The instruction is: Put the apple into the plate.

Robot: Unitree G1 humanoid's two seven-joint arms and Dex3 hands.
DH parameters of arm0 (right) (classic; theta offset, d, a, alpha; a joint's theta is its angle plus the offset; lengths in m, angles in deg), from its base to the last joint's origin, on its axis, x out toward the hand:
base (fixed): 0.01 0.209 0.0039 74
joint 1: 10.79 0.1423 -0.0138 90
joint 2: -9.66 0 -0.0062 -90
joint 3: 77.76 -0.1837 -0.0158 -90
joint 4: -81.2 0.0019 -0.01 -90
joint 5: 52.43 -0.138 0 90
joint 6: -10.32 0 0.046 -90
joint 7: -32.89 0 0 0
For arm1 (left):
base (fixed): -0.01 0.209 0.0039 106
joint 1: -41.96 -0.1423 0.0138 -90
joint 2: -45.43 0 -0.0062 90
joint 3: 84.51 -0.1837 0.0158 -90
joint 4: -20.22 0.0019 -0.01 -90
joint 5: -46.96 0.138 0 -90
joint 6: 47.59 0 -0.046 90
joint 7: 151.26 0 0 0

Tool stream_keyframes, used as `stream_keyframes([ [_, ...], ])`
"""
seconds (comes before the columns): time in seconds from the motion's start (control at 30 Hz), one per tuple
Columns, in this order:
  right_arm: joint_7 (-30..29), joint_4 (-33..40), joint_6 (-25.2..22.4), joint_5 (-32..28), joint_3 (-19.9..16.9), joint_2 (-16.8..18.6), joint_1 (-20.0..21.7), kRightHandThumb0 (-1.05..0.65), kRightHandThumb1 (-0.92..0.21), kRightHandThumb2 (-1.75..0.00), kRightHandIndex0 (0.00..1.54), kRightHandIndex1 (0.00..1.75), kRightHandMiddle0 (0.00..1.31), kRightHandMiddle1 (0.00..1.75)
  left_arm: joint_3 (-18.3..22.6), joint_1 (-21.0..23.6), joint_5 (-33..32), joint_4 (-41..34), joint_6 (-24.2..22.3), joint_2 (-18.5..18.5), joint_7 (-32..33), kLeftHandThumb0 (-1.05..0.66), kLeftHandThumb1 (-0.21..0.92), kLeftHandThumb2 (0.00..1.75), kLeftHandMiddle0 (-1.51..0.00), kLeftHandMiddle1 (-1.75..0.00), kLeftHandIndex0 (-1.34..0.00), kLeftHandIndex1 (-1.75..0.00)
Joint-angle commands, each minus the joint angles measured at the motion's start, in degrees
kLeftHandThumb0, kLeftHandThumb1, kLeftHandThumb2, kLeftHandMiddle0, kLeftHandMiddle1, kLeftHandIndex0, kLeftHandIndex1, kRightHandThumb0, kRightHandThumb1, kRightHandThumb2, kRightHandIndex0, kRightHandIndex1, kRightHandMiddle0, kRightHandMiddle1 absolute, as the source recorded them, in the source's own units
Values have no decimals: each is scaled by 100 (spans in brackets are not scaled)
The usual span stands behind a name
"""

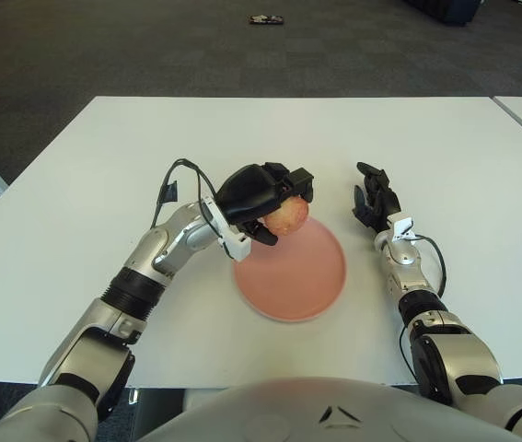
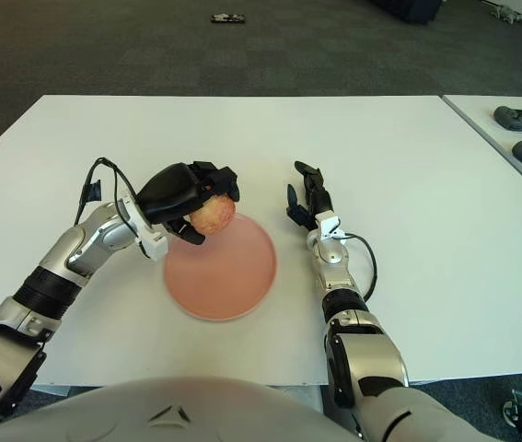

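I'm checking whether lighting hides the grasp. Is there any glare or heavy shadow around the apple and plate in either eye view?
Left eye view: even light, no glare on the plate; the left hand shades the apple only softly. Right eye view: the same soft shading, the table bright but not washed out; the right hand shows right of the plate.
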Motion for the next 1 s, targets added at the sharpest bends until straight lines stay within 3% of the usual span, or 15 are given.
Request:
stream_keyframes([
  [0.0,18,-247,-237,21,16,9,-182,-68,-92,-75,26,0,0,64,-56,-42,-38,84,-15,10,-35,-50,26,139,-118,-175,-66,-175],
  [0.43,71,-299,-222,-5,2,19,-175,-68,-92,-75,25,0,0,64,-205,-55,30,321,86,57,-9,-51,23,142,-120,-175,-68,-175],
  [0.97,8,-357,-155,87,49,1,-170,-71,-92,-77,24,0,0,61,-404,-148,-108,439,285,325,-614,-52,20,146,-119,-175,-71,-175],
])
